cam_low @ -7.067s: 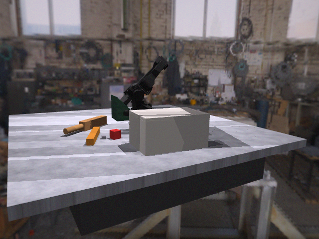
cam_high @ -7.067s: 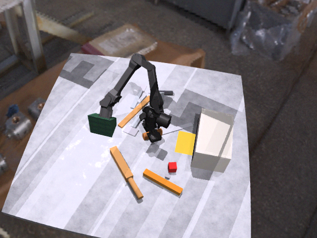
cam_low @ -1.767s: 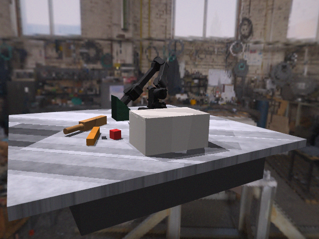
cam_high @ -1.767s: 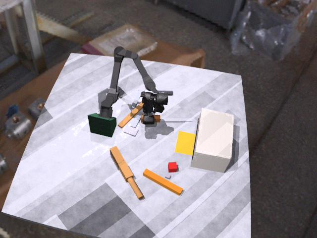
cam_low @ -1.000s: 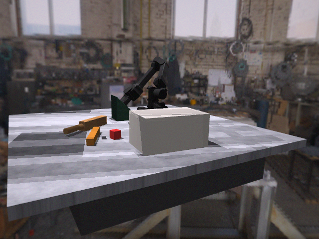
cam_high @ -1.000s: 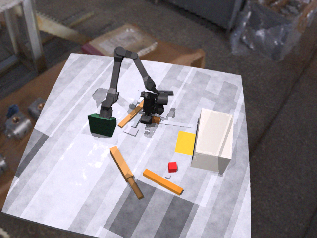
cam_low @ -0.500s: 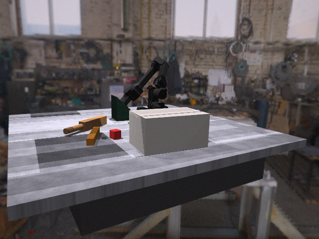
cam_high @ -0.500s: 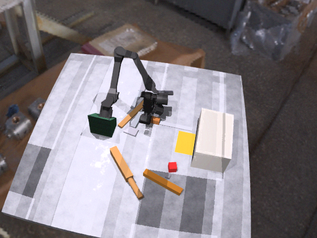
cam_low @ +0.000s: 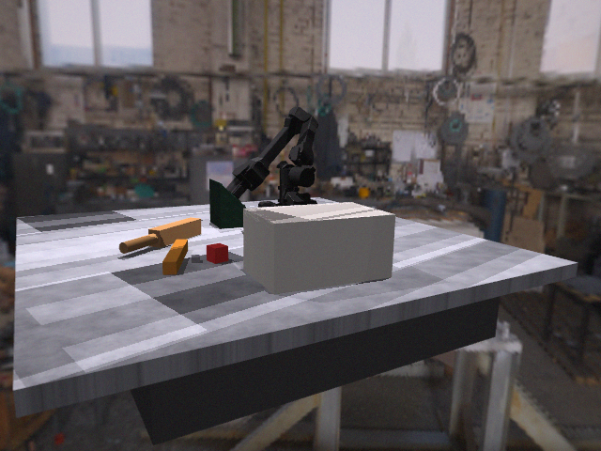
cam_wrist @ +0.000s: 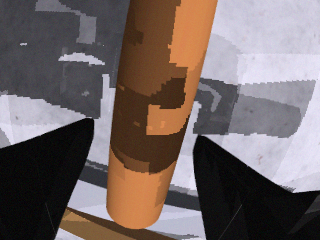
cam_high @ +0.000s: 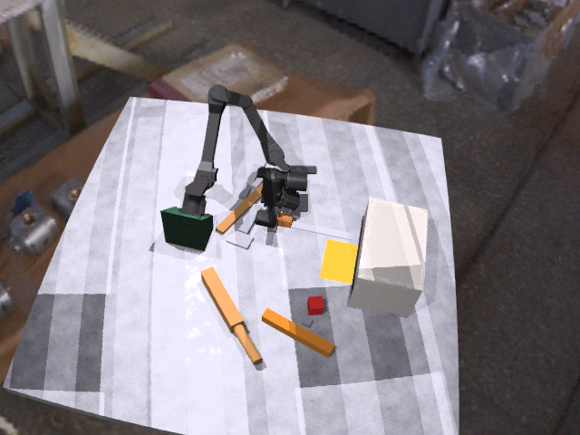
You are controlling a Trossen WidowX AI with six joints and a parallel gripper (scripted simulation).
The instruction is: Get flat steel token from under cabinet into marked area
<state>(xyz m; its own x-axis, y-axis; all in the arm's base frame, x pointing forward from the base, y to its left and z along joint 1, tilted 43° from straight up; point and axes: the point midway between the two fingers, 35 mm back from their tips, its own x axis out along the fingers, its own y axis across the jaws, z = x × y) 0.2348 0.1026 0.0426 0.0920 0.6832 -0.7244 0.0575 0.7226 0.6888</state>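
My black two-fingered pincer (cam_high: 273,225) (cam_wrist: 144,135) is released: its fingers stand apart on either side of a round orange handle (cam_high: 285,220) (cam_wrist: 137,197), and in the wrist view I see a gap on each side of it. From that handle a thin pale rod (cam_high: 323,232) runs toward the cream box-shaped cabinet (cam_high: 393,238) (cam_low: 334,252), its visible end just short of the cabinet's front and beside the flat yellow marked area (cam_high: 338,262).

I cannot tell where the flat steel token is; the space under the cabinet is hidden from me in these views. The part of the yellow area I can see shows plain yellow.

Near the cabinet's front corner sits a small red cube (cam_high: 315,305) (cam_low: 217,253), with a tiny grey piece (cam_high: 307,323) (cam_low: 196,258) between it and a straight orange bar (cam_high: 297,332) (cam_low: 175,256). Beside that bar lies a broad orange block with a round grip (cam_high: 222,299) (cam_low: 177,230). A dark green panel (cam_high: 186,229) (cam_low: 223,206) stands upright by my arm, and between panel and pincer lie a slim orange strip (cam_high: 238,208) and a pale flat plate (cam_high: 240,240).
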